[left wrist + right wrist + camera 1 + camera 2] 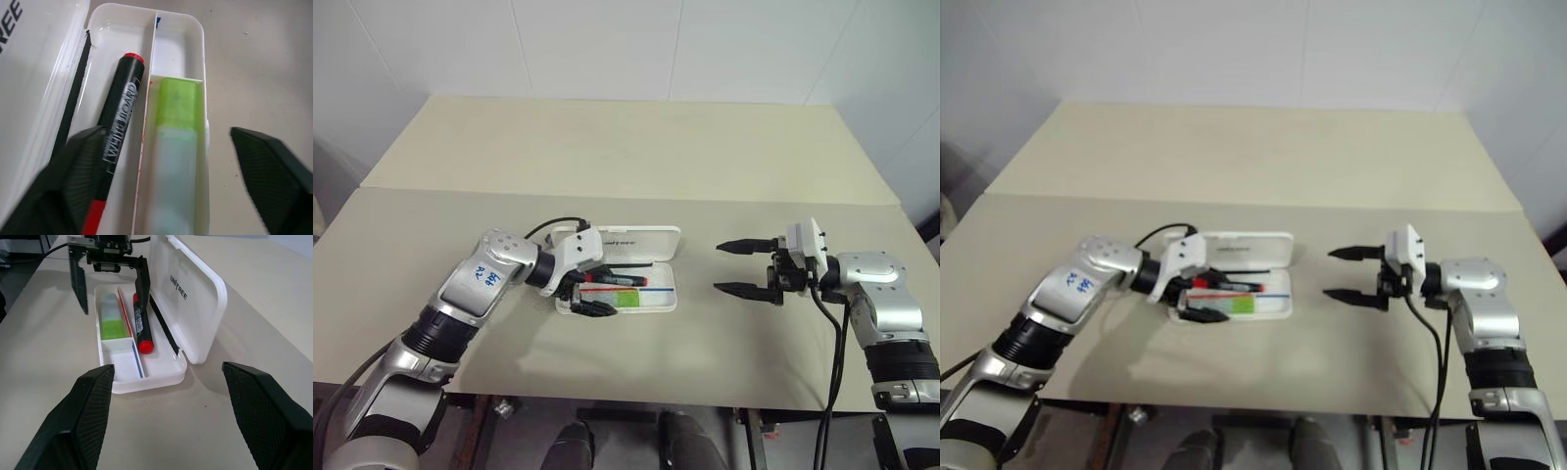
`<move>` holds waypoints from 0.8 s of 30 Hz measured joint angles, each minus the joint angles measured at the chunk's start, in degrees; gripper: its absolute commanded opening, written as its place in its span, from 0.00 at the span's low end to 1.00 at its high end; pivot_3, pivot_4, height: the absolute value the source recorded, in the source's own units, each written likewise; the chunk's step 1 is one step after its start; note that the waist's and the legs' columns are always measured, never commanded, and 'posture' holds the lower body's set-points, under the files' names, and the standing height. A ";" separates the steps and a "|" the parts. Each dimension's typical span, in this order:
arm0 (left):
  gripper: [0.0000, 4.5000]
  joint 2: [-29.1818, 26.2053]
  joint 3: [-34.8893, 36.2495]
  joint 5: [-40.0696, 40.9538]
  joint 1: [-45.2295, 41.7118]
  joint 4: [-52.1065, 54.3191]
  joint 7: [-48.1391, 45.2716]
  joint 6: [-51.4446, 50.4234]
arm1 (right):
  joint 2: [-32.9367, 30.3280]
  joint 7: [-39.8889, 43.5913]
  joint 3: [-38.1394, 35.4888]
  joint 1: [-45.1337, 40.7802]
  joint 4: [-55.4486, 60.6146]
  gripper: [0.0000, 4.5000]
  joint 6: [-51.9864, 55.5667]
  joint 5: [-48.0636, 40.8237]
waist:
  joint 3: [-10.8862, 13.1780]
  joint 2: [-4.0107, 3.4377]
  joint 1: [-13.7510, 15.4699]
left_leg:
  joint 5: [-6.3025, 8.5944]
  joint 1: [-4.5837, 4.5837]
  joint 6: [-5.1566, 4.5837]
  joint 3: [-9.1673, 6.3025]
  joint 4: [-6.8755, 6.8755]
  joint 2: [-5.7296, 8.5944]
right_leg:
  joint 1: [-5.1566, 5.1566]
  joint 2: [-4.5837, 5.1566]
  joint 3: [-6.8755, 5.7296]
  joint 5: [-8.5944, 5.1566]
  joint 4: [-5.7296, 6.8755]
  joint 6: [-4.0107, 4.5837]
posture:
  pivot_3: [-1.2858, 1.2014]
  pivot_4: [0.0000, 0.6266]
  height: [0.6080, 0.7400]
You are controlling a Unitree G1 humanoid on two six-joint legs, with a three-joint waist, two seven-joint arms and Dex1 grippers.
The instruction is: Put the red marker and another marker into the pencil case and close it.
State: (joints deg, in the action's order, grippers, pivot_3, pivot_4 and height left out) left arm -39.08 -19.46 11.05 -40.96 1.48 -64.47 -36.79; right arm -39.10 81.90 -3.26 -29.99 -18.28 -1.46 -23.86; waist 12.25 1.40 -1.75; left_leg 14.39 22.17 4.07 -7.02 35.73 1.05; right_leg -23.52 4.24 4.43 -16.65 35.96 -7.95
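The left gripper [590,294] hides the near ends of the red marker [119,110] and green marker [177,142].

Left gripper [590,290] angled downward, fingers spread — right gripper [746,266] level, fingers wide apart.

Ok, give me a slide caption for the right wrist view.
Open pencil case holding the red marker and green marker, left gripper open above them.

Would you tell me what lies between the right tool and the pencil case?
Only bare table: the head views show nothing between the right tool and the pencil case.
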 measured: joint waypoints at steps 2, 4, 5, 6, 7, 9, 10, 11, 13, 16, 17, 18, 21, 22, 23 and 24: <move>0.99 -0.03 0.45 0.00 0.01 0.24 0.06 -0.21 | 0.01 -0.03 0.00 -0.09 -0.15 1.00 -0.24 0.09 | 0.00 0.00 0.00 | 0.00 0.00 0.00 0.00 0.01 0.00 | 0.00 0.00 0.00 0.00 0.00 -0.01 | 0.52 0.24 1.00; 0.99 -0.09 1.67 0.30 0.57 2.08 0.25 -0.19 | 0.11 -0.12 0.01 -0.36 -0.21 1.00 -0.67 0.23 | 0.00 0.00 -0.04 | 0.00 0.00 0.00 0.00 0.00 0.00 | 0.00 0.00 0.02 0.01 -0.01 -0.01 | 0.52 0.24 1.00; 0.99 -0.09 2.19 0.65 0.81 3.08 0.30 -0.14 | 0.14 -0.14 0.02 -0.40 -0.22 1.00 -0.77 0.28 | 0.00 0.00 -0.03 | 0.00 0.00 0.00 0.00 0.00 0.00 | 0.00 0.00 0.03 0.01 -0.01 -0.01 | 0.52 0.24 1.00; 0.99 -0.12 3.18 1.40 1.25 4.47 0.35 -0.12 | 0.26 -0.17 0.03 -0.48 -0.22 1.00 -0.83 0.31 | 0.00 0.00 -0.02 | 0.00 0.01 -0.01 0.00 0.00 0.00 | 0.00 0.00 0.03 0.01 -0.01 -0.01 | 0.52 0.24 1.00; 0.99 -0.13 4.34 2.54 1.82 6.06 0.33 -0.15 | 0.28 -0.19 0.11 -0.48 -0.21 1.00 -0.84 0.35 | 0.00 0.00 -0.02 | 0.00 0.00 0.00 0.01 0.00 0.00 | 0.00 0.00 0.03 0.01 -0.02 -0.01 | 0.52 0.24 1.00; 0.99 -0.20 7.72 5.38 3.96 10.47 0.48 -0.96 | 0.33 -0.22 0.22 -0.44 -0.14 1.00 -0.83 0.38 | 0.00 0.00 -0.09 | 0.01 0.01 -0.02 0.02 -0.01 0.00 | 0.00 0.01 0.06 0.00 -0.03 -0.01 | 0.52 0.24 1.00; 0.99 -0.28 9.13 6.58 5.12 12.49 0.69 -1.26 | 0.34 -0.25 0.23 -0.40 -0.13 1.00 -0.81 0.39 | 0.00 0.00 -0.13 | 0.01 0.00 -0.02 0.02 -0.01 -0.01 | -0.01 0.01 0.08 0.00 -0.03 -0.01 | 0.52 0.24 1.00; 0.99 -0.24 11.34 8.07 6.86 15.30 1.44 -1.35 | 0.35 -0.32 0.23 -0.32 -0.10 1.00 -0.80 0.38 | 0.00 0.00 -0.13 | 0.02 0.00 -0.02 0.03 -0.01 -0.01 | -0.01 0.01 0.09 0.00 -0.03 -0.01 | 0.52 0.24 1.00; 0.99 -0.05 14.61 9.85 8.94 18.30 3.29 -1.34 | 0.39 -0.45 0.27 -0.26 -0.07 1.00 -0.78 0.39 | 0.00 0.00 -0.01 | 0.02 0.00 -0.02 0.02 0.04 -0.01 | 0.00 0.00 0.08 0.01 0.00 -0.01 | 0.52 0.24 1.00; 0.99 1.18 20.13 11.25 11.00 20.93 8.12 -0.68 | 0.41 -0.48 0.32 -0.23 -0.09 1.00 -0.79 0.48 | 0.00 0.00 0.05 | 0.02 0.00 -0.03 0.02 0.22 0.00 | 0.08 0.00 0.09 0.07 0.00 -0.07 | 0.52 0.24 1.00; 0.99 1.67 21.67 11.26 10.98 21.06 10.26 -0.64 | 0.42 -0.47 0.47 -0.24 -0.10 1.00 -0.79 0.51 | 0.00 0.00 0.05 | 0.02 -0.01 -0.04 0.02 0.26 0.00 | 0.13 0.00 0.09 0.11 -0.02 -0.08 | 0.52 0.24 1.00; 0.99 2.52 23.29 11.15 10.81 21.04 13.11 -0.63 | 0.49 -0.47 0.52 -0.29 -0.22 1.00 -0.79 0.55 | 0.00 0.00 0.05 | 0.00 -0.01 -0.07 0.02 0.30 0.02 | 0.16 0.00 0.09 0.16 -0.05 -0.11 | 0.52 0.24 1.00; 0.99 5.70 26.99 9.52 8.04 20.12 22.82 -0.78 | 1.22 -0.37 0.67 -1.29 -1.10 1.00 -0.83 0.74 | 0.01 0.02 0.09 | -0.05 0.00 -0.13 0.02 0.38 0.05 | 0.20 0.01 0.10 0.31 -0.10 -0.19 | 0.52 0.24 1.00; 0.99 6.83 28.07 8.59 6.75 19.65 26.21 -0.80 | 1.36 -0.28 0.70 -1.72 -1.56 1.00 -0.87 0.81 | 0.01 0.02 0.11 | -0.08 -0.01 -0.13 0.02 0.38 0.07 | 0.21 0.01 0.11 0.35 -0.12 -0.19 | 0.52 0.24 1.00; 0.99 8.25 29.48 7.33 4.61 18.34 30.94 -0.82 | 1.51 -0.17 0.74 -2.41 -2.22 1.00 -0.90 1.01 | 0.01 0.03 0.13 | -0.10 -0.01 -0.13 0.01 0.39 0.08 | 0.22 0.02 0.11 0.37 -0.12 -0.21 | 0.52 0.24 1.00; 0.99 8.78 30.28 6.53 3.64 17.70 33.31 -0.90 | 1.58 -0.12 0.75 -2.68 -2.32 1.00 -0.93 1.07 | 0.01 0.03 0.12 | -0.11 -0.01 -0.13 0.02 0.39 0.08 | 0.22 0.02 0.11 0.38 -0.12 -0.21 | 0.52 0.24 1.00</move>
State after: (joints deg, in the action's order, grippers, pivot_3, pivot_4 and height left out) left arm -30.30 10.83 17.57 -37.32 19.18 -31.16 -37.68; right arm -37.51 81.78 -2.52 -32.67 -20.60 -2.40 -22.79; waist 12.26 1.43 -1.64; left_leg 14.28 22.16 3.94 -7.00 36.11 1.13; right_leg -23.30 4.25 4.54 -16.27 35.84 -8.16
